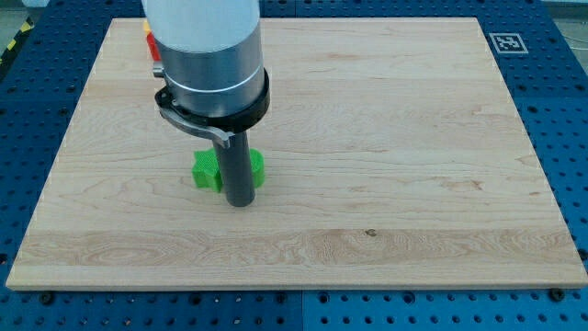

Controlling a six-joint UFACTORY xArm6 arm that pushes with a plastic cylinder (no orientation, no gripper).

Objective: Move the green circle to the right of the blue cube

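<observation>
My tip [241,203] rests on the board just below the green blocks. The green circle [256,166] shows only as a sliver to the right of the rod, touching it. The green star [207,171] sits to the left of the rod, partly hidden. The blue cube is hidden behind the arm's body at the view's top left. Only bits of a red block [150,42] and a yellow block show there.
The wooden board [413,138] lies on a blue perforated table. A fiducial marker [506,41] sits at the board's top right corner. The arm's wide grey body [209,55] covers the top left of the board.
</observation>
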